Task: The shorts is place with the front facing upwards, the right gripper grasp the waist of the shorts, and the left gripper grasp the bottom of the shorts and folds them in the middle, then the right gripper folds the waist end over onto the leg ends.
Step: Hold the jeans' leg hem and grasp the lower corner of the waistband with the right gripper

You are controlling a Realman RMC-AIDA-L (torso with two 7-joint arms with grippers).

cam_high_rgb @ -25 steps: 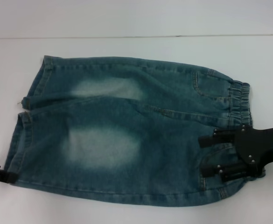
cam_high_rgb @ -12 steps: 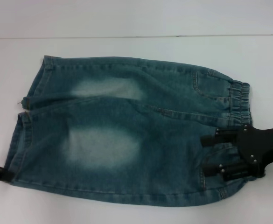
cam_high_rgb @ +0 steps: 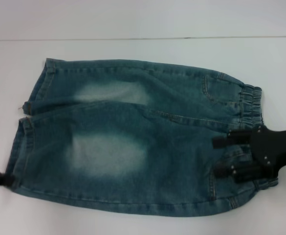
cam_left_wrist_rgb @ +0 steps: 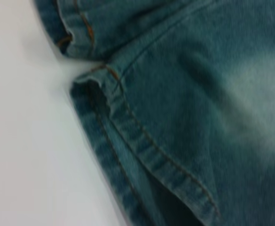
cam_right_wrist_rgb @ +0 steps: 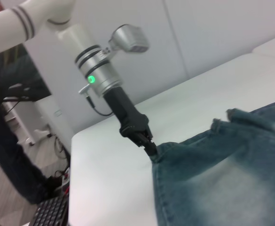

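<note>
1. Shorts of blue-green washed denim with pale faded patches lie flat on the white table, front side up.
2. Long axis runs across the head view: the gathered elastic waistband points to the robot's right, the two straight hemmed leg ends to its left.
3. Right gripper, a black two-fingered claw on a black arm with a white label, sits over the near part of the waist. Its two fingers are spread apart and hover above the denim; no cloth is pinched between them.
4. Left gripper, a black claw on a silver-white arm with a green light, touches the near corner of the bottom of the shorts. Its fingers are closed on the hem.
5. Compared with one second ago, the right gripper has shifted slightly towards the robot's right and the left gripper has drawn back towards the left edge; the shorts lie unchanged.
</note>
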